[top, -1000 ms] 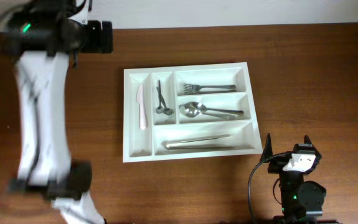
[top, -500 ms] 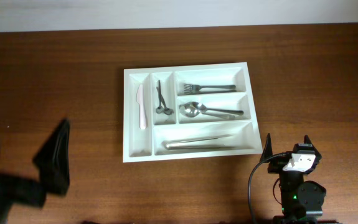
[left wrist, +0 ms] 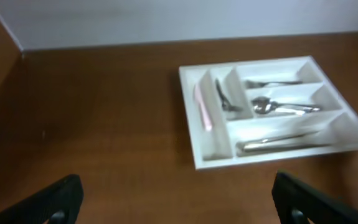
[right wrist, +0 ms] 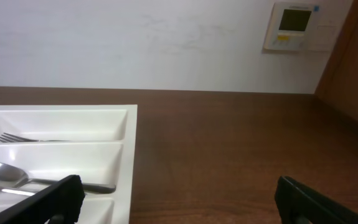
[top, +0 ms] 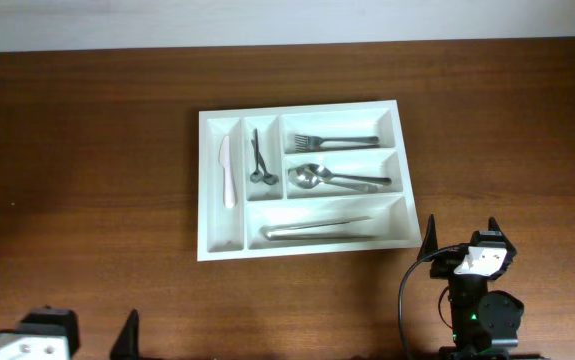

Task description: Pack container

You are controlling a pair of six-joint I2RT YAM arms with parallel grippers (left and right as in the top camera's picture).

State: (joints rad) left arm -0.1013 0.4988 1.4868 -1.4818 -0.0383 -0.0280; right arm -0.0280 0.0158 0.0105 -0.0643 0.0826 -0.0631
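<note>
A white cutlery tray [top: 209, 180] lies in the middle of the wooden table. It holds a white knife [top: 227, 172], two small dark spoons [top: 257, 160], a fork [top: 333, 142], spoons [top: 335, 179] and metal tongs [top: 317, 231]. The tray also shows in the left wrist view [left wrist: 197, 152] and the right wrist view [right wrist: 131, 162]. My left gripper [left wrist: 177, 202] is open and empty, high over the table's front left. My right gripper [right wrist: 179, 202] is open and empty, at the front right just beyond the tray's corner.
A white wall runs along the table's far edge, with a wall thermostat [right wrist: 296, 26] on it. Bare wooden table [top: 87, 150] surrounds the tray on all sides.
My left arm has swept from the table's far left down to the front left corner. The right arm and the tray's contents have not moved.
</note>
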